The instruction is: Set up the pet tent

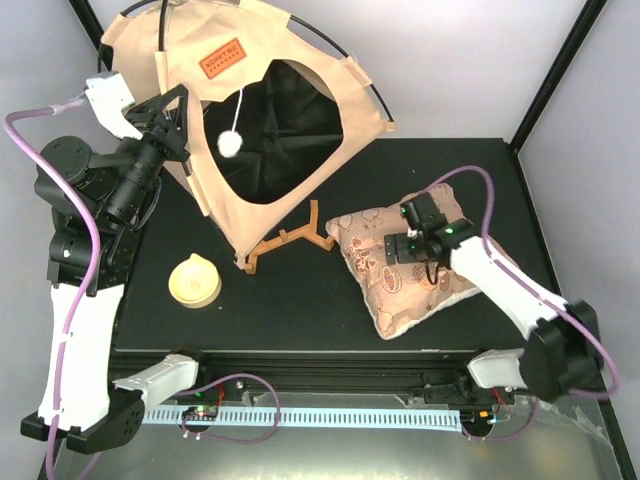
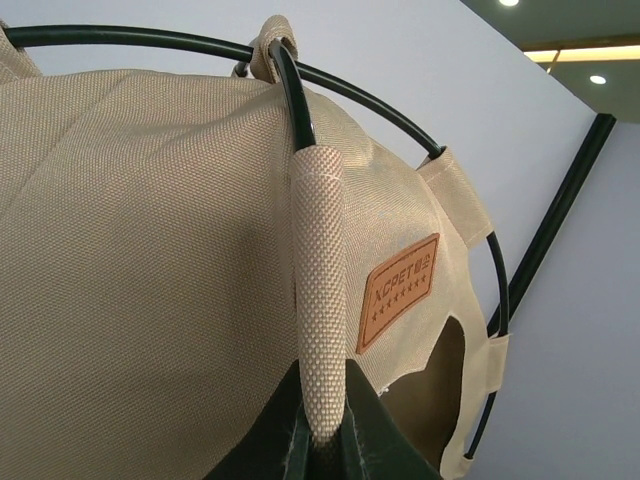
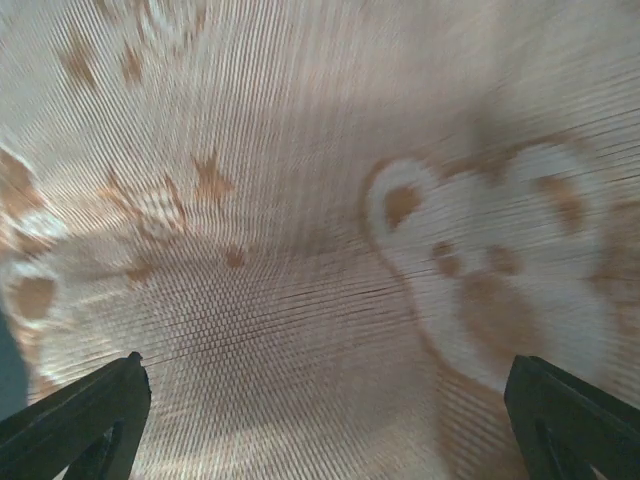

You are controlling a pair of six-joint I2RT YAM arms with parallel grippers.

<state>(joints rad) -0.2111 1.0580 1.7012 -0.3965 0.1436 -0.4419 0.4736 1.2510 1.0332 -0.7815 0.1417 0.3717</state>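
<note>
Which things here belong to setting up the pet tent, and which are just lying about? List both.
Job: pet tent; its black poles; left pincer, shut on the tent; patterned cushion, under the open right pincer.
Lying about: yellow round object; brown wooden zigzag piece.

From overhead I see the pet tent [image 1: 190,60] in the upper left of the frame. It is tan canvas, popped into a dome and tilted so its wide opening and black lining [image 1: 280,130] face my camera. One lower corner points toward the frame's centre. A brown leather label [image 1: 221,55] sits above the opening, and a white pom-pom [image 1: 231,144] hangs at its left edge. Thin black poles [image 1: 340,48] arc past the fabric. In my left wrist view, one pole enters a woven tan sleeve [image 2: 320,280].
</note>
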